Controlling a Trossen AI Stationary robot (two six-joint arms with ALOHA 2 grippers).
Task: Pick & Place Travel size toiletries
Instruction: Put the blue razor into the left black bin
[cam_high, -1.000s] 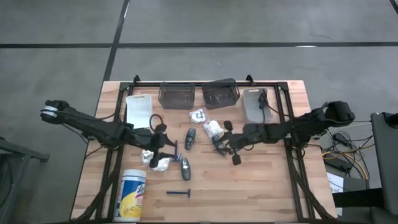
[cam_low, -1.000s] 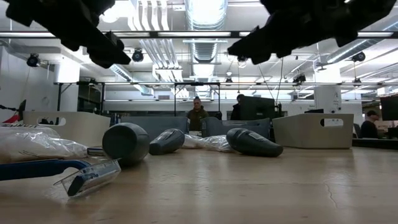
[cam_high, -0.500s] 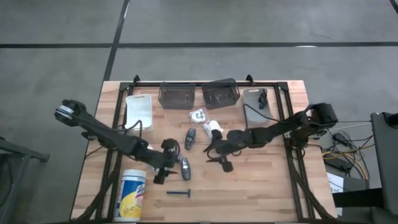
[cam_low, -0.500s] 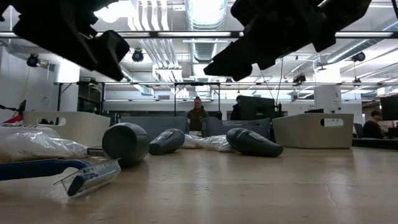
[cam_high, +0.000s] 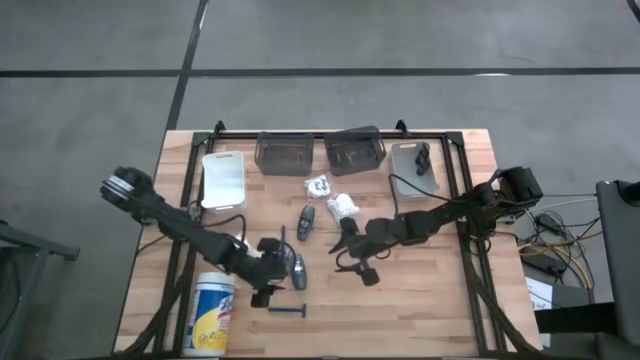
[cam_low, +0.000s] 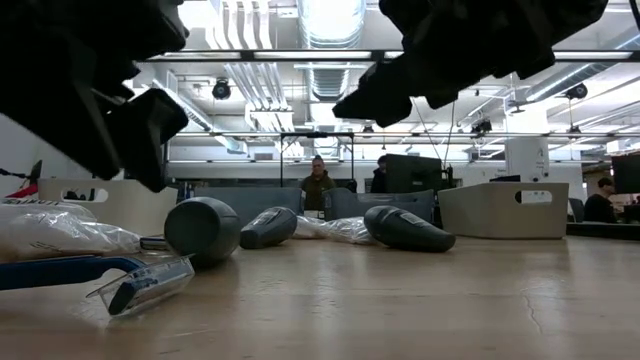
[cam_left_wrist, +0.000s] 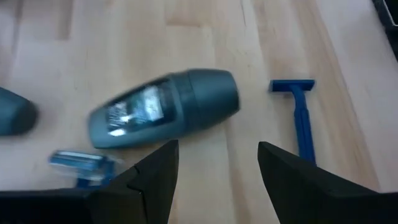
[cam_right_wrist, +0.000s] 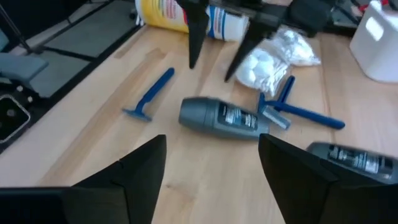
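Overhead, left to right across the wooden table (cam_high: 420, 300):
Canister: a tall white canister (cam_high: 212, 314) with a blue-and-yellow label lies at the near left corner.
Left gripper: the left gripper (cam_high: 268, 297) hangs low beside the canister, fingers spread and grasping nothing; a dark grey tube (cam_left_wrist: 165, 109) lies just ahead of its fingertips, untouched.
Razors: one thin blue razor (cam_high: 291, 311) lies near the front edge just beside that gripper; a second blue stick (cam_right_wrist: 298, 111) lies by the cotton packet (cam_right_wrist: 270, 59).
Middle tubes: another grey tube (cam_high: 305, 222) sits mid-table, just beyond the first.
White packets: a small packet (cam_high: 343, 207) lies beside the right arm; another (cam_high: 319, 185) sits nearer the bins.
Right gripper: the right gripper (cam_high: 352, 262) hovers over bare wood, fingers parted and empty.
Bins: a white bin (cam_high: 223, 178), two dark bins (cam_high: 283, 153) and a grey bin (cam_high: 410, 168) line the far edge; the last seems to hold a small black piece.
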